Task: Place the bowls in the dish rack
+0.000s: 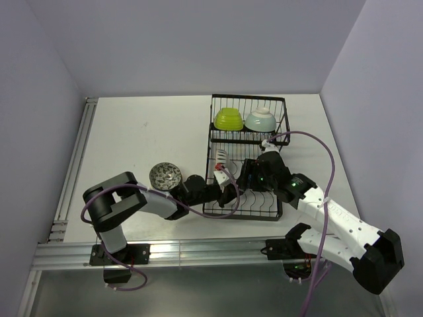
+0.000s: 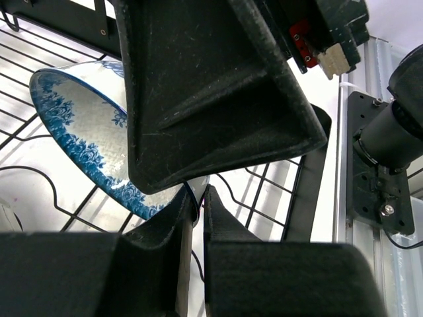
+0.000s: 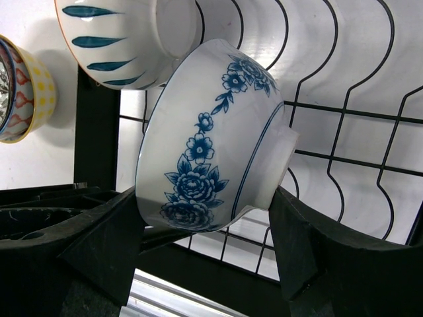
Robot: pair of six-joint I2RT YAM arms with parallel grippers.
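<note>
- My left jaws are narrow, pinching the blue bowl (image 3: 211, 132) by its rim; my right jaws straddle it wide, grip unclear.
- I'd seat it on edge between the rack (image 3: 97, 132) wires before letting go.

Blue floral bowl (image 2: 79, 125) half hidden behind probably the right claw (image 3: 211, 251), striped bowl (image 3: 125, 33) cropped above
</note>
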